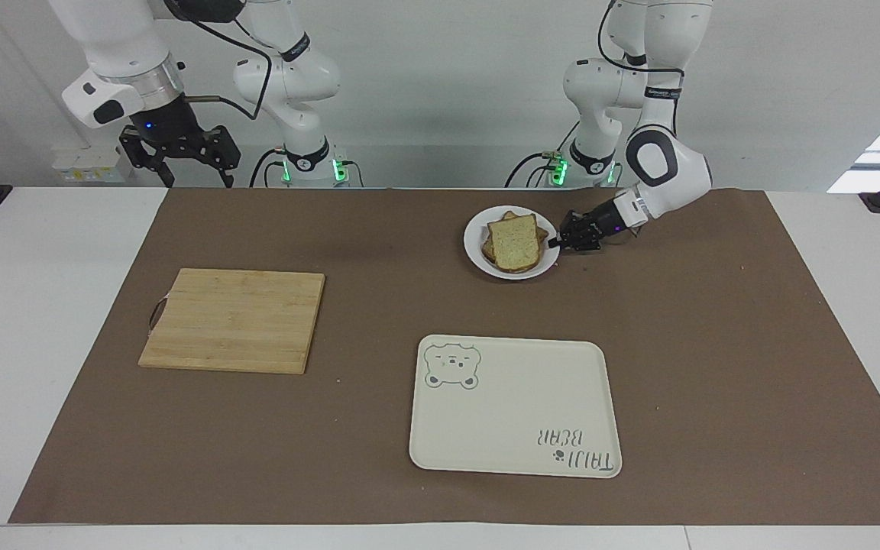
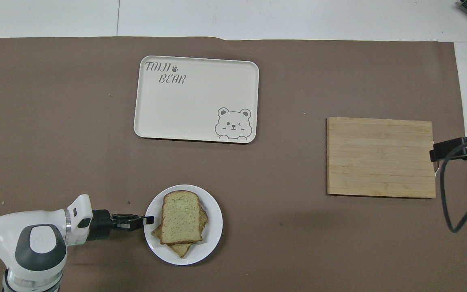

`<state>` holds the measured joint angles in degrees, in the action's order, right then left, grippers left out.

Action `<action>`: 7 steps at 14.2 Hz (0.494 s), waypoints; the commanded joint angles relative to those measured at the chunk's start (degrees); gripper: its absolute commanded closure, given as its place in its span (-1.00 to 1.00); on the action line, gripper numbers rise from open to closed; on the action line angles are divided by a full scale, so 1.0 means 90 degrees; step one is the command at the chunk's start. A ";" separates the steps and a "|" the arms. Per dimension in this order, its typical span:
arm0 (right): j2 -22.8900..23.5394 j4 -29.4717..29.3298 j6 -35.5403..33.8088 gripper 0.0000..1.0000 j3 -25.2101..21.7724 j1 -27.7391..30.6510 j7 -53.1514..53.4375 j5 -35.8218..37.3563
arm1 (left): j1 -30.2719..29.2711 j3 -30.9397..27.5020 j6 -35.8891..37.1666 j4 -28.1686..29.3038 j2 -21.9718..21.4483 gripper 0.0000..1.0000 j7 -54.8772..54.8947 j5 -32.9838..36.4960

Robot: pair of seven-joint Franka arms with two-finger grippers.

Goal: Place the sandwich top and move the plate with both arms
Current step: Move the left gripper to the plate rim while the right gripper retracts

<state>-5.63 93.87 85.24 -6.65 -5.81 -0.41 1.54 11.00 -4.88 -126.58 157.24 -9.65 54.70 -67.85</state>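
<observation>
Sandwich top (image 1: 515, 242): lies on the stack on the plate (image 1: 478, 252).
Left pincer (image 1: 557, 243): pinching the plate's rim.
Right pincer (image 1: 194, 181): spread, raised over the table edge.

We see two white arms (image 1: 665, 164) with grey-black joint bands, black cables looping along them, green lights at their bases, and black hands (image 1: 180, 149).

Wide bare brown mat (image 1: 379, 229) lies between the plate (image 1: 478, 256) and the cutting board (image 1: 234, 319), so that lane stands open. The left gripper (image 1: 558, 243) crowds the plate's rim at the left arm's end. The bear tray (image 1: 515, 405) blocks the stretch farther out.
</observation>
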 commanded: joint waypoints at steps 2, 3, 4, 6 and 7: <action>-0.0010 -0.0243 -0.0203 -1.00 0.0036 0.0030 -0.0121 -0.0093 | 0.0116 -0.0044 -0.0077 0.0185 -0.0237 1.00 -0.0228 -0.0156; 0.0048 -0.0273 -0.0232 -1.00 0.0027 0.0079 -0.0111 -0.0083 | 0.0125 -0.0044 -0.0057 0.0185 -0.0237 1.00 -0.0228 -0.0156; 0.0088 -0.0399 -0.0300 -1.00 0.0017 0.0099 -0.0111 -0.0102 | 0.0125 -0.0044 -0.0028 0.0185 -0.0246 1.00 -0.0228 -0.0156; 0.0156 -0.0488 -0.0320 -1.00 0.0017 0.0089 -0.0111 -0.0112 | 0.0232 -0.0044 0.0079 0.0176 -0.0237 1.00 -0.0218 -0.0146; 0.0156 -0.0488 -0.0301 -1.00 0.0007 0.0079 -0.0111 -0.0102 | 0.0252 -0.0044 0.0089 0.0166 -0.0217 1.00 -0.0228 -0.0156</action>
<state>-5.42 91.41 83.73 -6.65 -5.69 -0.41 1.51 11.16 -5.00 -125.18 157.40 -10.70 53.68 -68.33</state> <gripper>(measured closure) 0.000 0.947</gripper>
